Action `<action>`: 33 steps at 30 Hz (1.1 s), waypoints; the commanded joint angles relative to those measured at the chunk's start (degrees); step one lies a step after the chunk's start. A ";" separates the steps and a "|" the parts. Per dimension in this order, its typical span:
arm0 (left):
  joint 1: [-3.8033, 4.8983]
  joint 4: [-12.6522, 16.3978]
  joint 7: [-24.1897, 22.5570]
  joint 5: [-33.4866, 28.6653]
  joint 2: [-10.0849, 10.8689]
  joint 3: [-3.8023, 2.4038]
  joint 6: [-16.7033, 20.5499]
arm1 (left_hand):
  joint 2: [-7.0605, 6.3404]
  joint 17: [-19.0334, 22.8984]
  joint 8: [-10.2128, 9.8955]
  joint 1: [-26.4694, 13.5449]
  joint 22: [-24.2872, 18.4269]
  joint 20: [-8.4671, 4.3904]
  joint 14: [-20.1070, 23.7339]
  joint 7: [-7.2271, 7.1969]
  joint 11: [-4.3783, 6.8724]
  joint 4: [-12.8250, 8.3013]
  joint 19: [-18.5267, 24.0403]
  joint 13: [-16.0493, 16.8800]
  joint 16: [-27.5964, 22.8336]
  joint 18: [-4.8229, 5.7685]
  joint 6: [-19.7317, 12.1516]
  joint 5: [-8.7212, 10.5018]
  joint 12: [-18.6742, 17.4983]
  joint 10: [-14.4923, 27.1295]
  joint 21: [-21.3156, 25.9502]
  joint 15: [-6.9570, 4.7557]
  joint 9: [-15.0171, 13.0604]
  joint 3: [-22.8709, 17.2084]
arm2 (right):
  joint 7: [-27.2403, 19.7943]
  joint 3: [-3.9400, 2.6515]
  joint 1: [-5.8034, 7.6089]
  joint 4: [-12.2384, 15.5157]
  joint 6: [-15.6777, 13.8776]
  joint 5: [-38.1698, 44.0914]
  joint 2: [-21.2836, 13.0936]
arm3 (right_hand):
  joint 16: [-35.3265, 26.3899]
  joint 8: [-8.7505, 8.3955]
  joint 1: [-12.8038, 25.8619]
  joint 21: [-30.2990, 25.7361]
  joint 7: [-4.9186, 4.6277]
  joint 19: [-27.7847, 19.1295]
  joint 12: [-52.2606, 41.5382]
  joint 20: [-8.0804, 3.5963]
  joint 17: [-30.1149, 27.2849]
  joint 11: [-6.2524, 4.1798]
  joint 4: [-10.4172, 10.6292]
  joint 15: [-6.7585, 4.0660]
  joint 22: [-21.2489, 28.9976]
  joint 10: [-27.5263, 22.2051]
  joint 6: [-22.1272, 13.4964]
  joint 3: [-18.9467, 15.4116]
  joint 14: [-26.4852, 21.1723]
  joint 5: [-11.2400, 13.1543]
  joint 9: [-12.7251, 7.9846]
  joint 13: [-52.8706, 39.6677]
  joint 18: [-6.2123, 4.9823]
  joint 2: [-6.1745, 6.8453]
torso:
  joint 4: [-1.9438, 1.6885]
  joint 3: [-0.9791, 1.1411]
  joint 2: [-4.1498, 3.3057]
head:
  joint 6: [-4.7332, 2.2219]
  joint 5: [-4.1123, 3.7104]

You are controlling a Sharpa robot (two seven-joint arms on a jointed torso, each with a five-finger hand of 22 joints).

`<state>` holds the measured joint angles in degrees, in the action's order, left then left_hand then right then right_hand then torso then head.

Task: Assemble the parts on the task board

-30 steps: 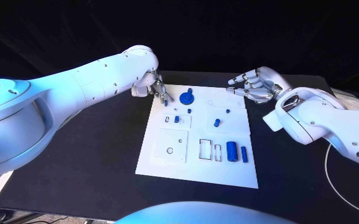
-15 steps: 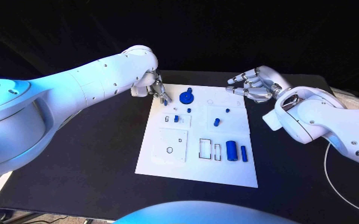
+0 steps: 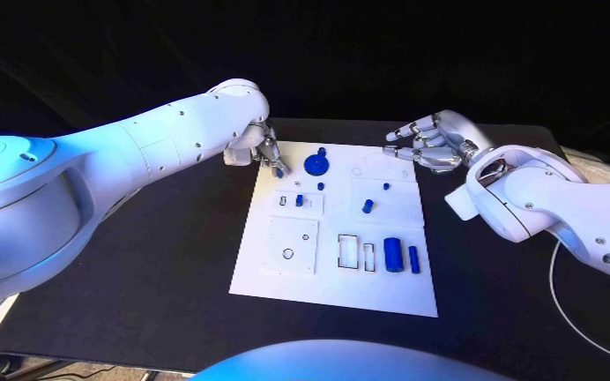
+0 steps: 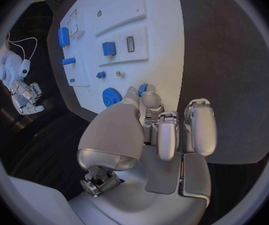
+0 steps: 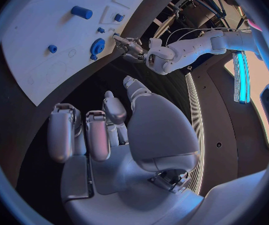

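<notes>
The white task board [image 3: 318,271] lies in the middle of the black table. My left hand [image 3: 261,153] hovers at the board's far left corner and pinches a small blue part [image 4: 142,88] between thumb and a fingertip. Right beside those fingertips a blue gear [image 3: 316,166] lies on the board. A blue cylinder [image 3: 393,254] and a blue bar [image 3: 414,259] lie near the board's right edge. A small blue block [image 3: 299,199] and another blue piece [image 3: 368,206] sit mid-board. My right hand [image 3: 430,147] hangs off the far right corner, fingers loosely bent and apart, holding nothing.
The board has rectangular cut-outs [image 3: 347,252] near its middle and a raised square plate [image 3: 293,247] on its left. Bare black table [image 3: 166,249] runs along both sides of the board. A white cable [image 3: 560,302] curves at the right edge.
</notes>
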<state>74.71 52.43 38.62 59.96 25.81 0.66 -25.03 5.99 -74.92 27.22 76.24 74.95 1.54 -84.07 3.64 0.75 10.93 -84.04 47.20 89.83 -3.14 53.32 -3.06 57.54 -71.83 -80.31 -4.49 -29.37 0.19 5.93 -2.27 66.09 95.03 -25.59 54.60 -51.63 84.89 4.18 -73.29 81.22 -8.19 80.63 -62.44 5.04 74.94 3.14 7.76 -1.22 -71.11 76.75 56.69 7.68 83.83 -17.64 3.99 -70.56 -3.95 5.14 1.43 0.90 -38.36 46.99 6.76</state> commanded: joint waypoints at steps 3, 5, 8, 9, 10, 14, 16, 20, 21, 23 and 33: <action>-0.10 0.04 -2.04 -0.26 -0.05 0.04 3.10 | 1.85 -15.08 -0.51 4.82 7.26 0.13 -5.93 -0.55 0.48 -3.33 -1.69 -0.37 0.17 0.56 0.04 0.24 -0.76 0.48 -0.30 -0.10 0.20 -3.70 | -0.21 0.00 -0.03 0.00 0.93 0.26 -0.01 | -0.10 0.16 -0.10 -0.09 0.10 0.19 -0.02 -0.24 7.06 -0.13 0.06 -0.05 0.05 0.21 0.37 -0.23 4.35 0.15 0.04 0.01 0.06 -0.61 | 0.01 0.01 0.03 | 0.12 0.00; -0.11 0.07 -2.51 -0.72 0.01 0.04 3.57 | 2.18 -15.08 -0.60 7.03 7.30 0.00 -5.93 -0.54 0.50 -5.18 -1.67 -0.71 0.17 0.57 -0.27 0.22 -1.22 0.74 -0.30 -0.18 0.25 -6.04 | -0.16 0.00 -0.03 -0.01 1.08 0.26 -0.02 | -0.10 0.16 -0.10 -0.09 0.10 0.19 -0.02 -0.24 7.06 -0.13 0.06 -0.05 0.05 0.21 0.37 -0.23 4.35 0.15 0.04 0.01 0.06 -0.61 | 0.01 0.02 0.05 | 0.15 0.02; -0.12 0.21 -3.11 -1.46 0.17 0.05 4.02 | 1.37 -15.08 -0.34 6.96 7.36 0.07 -5.93 0.02 -0.04 -6.47 -1.63 -1.43 0.17 0.59 -0.47 0.34 -1.97 0.81 -0.26 0.18 0.12 -9.85 | -0.10 0.00 -0.03 -0.01 1.29 0.26 -0.04 | -0.11 0.16 -0.15 -0.10 0.10 0.18 -0.04 -0.25 7.04 -0.14 0.05 -0.05 0.07 0.22 0.38 -0.24 4.35 0.13 0.04 0.00 0.06 -0.63 | -0.02 0.04 0.08 | 0.19 0.02; -0.12 0.37 -3.31 -1.92 0.31 0.05 4.23 | 1.02 -15.08 -0.22 6.72 7.32 0.16 -5.93 0.02 0.01 -6.79 -1.58 -1.76 0.17 0.57 -0.50 0.32 -2.26 0.85 -0.17 0.27 0.06 -11.12 | -0.07 0.00 -0.03 -0.02 1.37 0.26 -0.05 | -0.11 0.16 -0.15 -0.10 0.10 0.18 -0.04 -0.25 7.04 -0.14 0.05 -0.05 0.07 0.22 0.38 -0.24 4.35 0.13 0.04 0.00 0.06 -0.63 | -0.03 0.05 0.09 | 0.23 0.00; -0.12 0.53 -3.41 -2.31 0.44 0.05 4.40 | 0.56 -15.08 0.00 6.10 7.35 0.22 -5.93 0.03 0.07 -7.11 -1.57 -2.06 0.17 0.56 -0.50 0.41 -2.52 0.80 -0.14 0.44 -0.04 -13.07 | -0.05 0.00 -0.03 -0.02 1.43 0.26 -0.06 | -0.11 0.16 -0.15 -0.10 0.10 0.18 -0.04 -0.25 7.04 -0.14 0.05 -0.05 0.07 0.22 0.38 -0.24 4.35 0.13 0.04 0.00 0.06 -0.63 | -0.04 0.04 0.08 | 0.23 0.00; -0.12 1.74 -3.51 -3.50 1.28 0.05 5.17 | -0.93 -15.08 0.53 4.54 7.32 0.35 -5.93 0.03 -0.08 -7.78 -1.52 -2.39 0.17 0.52 -0.50 0.34 -2.75 0.59 0.00 0.38 -0.29 -16.83 | 0.01 0.00 -0.03 -0.02 1.65 0.26 -0.09 | -0.11 0.17 -0.20 -0.09 0.11 0.19 -0.15 -0.25 7.06 -0.14 0.04 -0.05 0.05 0.27 0.40 -0.24 4.35 0.08 0.05 -0.07 0.06 -0.65 | -0.03 0.04 0.07 | 0.16 -0.07; -0.11 2.90 -3.33 -4.54 2.03 0.05 5.67 | -2.82 -15.08 1.12 2.34 7.38 0.42 -5.93 0.23 0.07 -8.35 -1.53 -2.56 0.17 0.51 -0.68 0.33 -2.75 0.30 0.06 0.43 -0.53 -20.94 | 0.05 0.00 -0.03 -0.02 1.78 0.26 -0.12 | -0.11 0.17 -0.20 -0.09 0.11 0.19 -0.15 -0.25 7.06 -0.14 0.04 -0.05 0.05 0.27 0.40 -0.24 4.35 0.08 0.05 -0.07 0.06 -0.65 | -0.05 0.05 0.11 | 0.14 -0.05; -0.11 5.85 -2.71 -6.68 3.83 0.07 6.53 | -5.08 -15.08 2.49 -1.50 7.47 0.39 -5.93 -0.01 0.20 -9.34 -1.58 -2.77 0.17 0.47 -0.87 0.05 -2.59 -0.06 0.16 0.43 -1.08 -28.01 | 0.12 0.02 -0.03 -0.03 2.00 0.26 -0.17 | -0.11 0.17 -0.20 -0.09 0.11 0.19 -0.15 -0.25 7.06 -0.14 0.04 -0.05 0.05 0.27 0.40 -0.24 4.35 0.08 0.05 -0.07 0.06 -0.65 | -0.13 0.08 0.15 | 0.18 -0.08; -0.10 6.77 -2.49 -7.35 4.38 0.08 6.72 | -5.37 -15.08 2.87 -2.30 7.49 0.43 -5.93 -0.05 0.16 -9.48 -1.59 -2.80 0.17 0.49 -0.79 -0.06 -2.53 -0.14 0.18 0.34 -1.23 -29.17 | 0.14 0.03 -0.03 -0.04 2.07 0.26 -0.18 | -0.11 0.17 -0.20 -0.09 0.11 0.19 -0.15 -0.25 7.06 -0.14 0.04 -0.05 0.05 0.27 0.40 -0.24 4.35 0.08 0.05 -0.07 0.06 -0.65 | -0.12 0.08 0.14 | 0.18 -0.08; -0.10 8.94 -2.01 -8.62 5.69 0.10 7.27 | -6.24 -15.08 3.77 -4.39 7.58 0.40 -5.93 -0.15 0.15 -9.89 -1.63 -2.92 0.17 0.50 -0.82 -0.03 -2.41 -0.31 0.20 0.25 -1.59 -32.02 | 0.19 0.07 -0.03 -0.04 2.20 0.26 -0.23 | -0.11 0.17 -0.20 -0.09 0.11 0.19 -0.15 -0.25 7.06 -0.14 0.04 -0.05 0.05 0.27 0.40 -0.24 4.35 0.08 0.05 -0.07 0.06 -0.65 | -0.16 0.08 0.13 | 0.12 -0.04; -0.98 18.84 -1.58 -8.10 11.34 0.33 11.81 | -7.47 -15.08 6.12 -8.07 7.95 0.12 -5.93 -0.72 0.54 -10.33 -1.86 -2.24 0.17 0.58 -0.41 -0.02 -1.35 -1.17 -0.05 -0.10 -2.52 -35.35 | 0.41 0.25 -0.04 0.17 2.72 0.26 -0.57 | -0.14 0.18 -0.28 -0.11 0.11 0.17 -0.12 -0.25 7.02 -0.15 0.02 -0.06 0.09 0.25 0.42 -0.28 4.34 -0.04 0.05 -0.04 0.05 -0.68 | -0.42 0.01 0.24 | 0.42 0.10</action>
<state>74.00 70.27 36.99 52.02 36.81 0.95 -16.36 -1.60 -74.91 33.13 68.64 74.93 1.54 -84.07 3.54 1.43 6.55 -84.04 44.90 89.82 -3.13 52.81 -2.95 55.91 -72.59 -80.33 -4.49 -31.82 -28.75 6.19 -2.02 66.08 95.06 -24.03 54.60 -52.20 84.89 4.18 -73.53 81.21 -8.19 80.63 -62.44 5.03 74.92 3.14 7.75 -1.22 -71.11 76.75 56.69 7.68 83.83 -17.64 3.99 -70.56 -3.95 4.91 1.20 0.94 -38.21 47.21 6.88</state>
